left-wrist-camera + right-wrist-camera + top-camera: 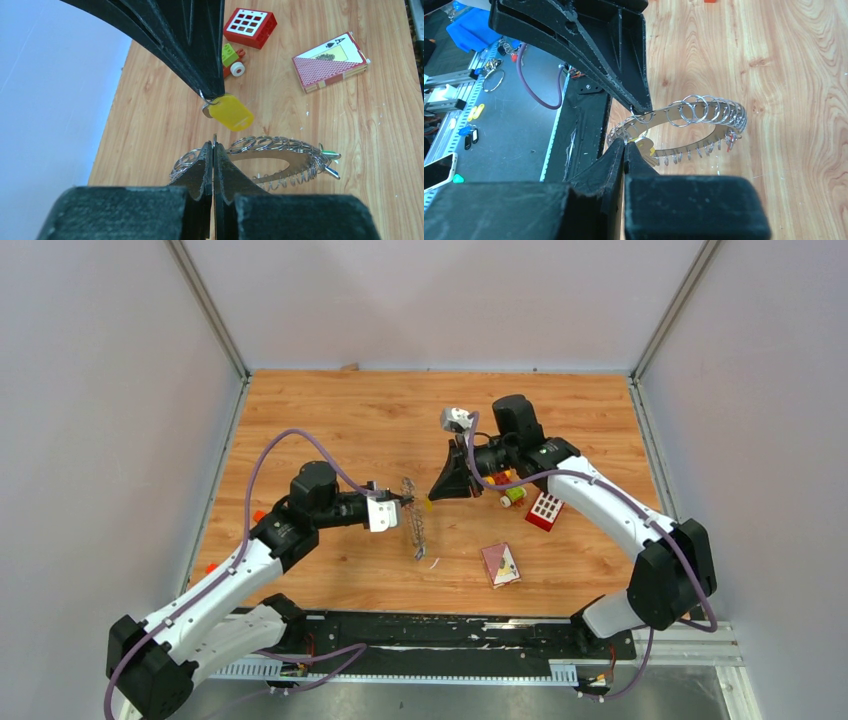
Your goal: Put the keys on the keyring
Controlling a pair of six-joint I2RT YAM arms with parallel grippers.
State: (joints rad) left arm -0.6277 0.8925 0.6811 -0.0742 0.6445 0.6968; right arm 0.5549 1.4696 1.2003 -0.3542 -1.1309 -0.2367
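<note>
The left gripper is clamped on the keyring around the middle of the worktop. The right gripper pinches the yellow-tagged key by its very top. That hold looks tiny, so 1 bump against the ring could twist it loose.

Inventory by count:

- Worktop: one, wood-grain.
- Arms: two, the left arm and the right arm.
- Pincers: two, one per arm, the left pincer and the right pincer.
- Keyring: one. It carries many small wire loops, packed too closely to count.
- Yellow-tagged key: one. No other coloured tag is on the worktop.
- Red block with white buttons: one.
- Yellow-red-green toy: one.
- Card pack: one.
- Small orange pieces at the left worktop edge: two, the far piece and the near piece.
</note>
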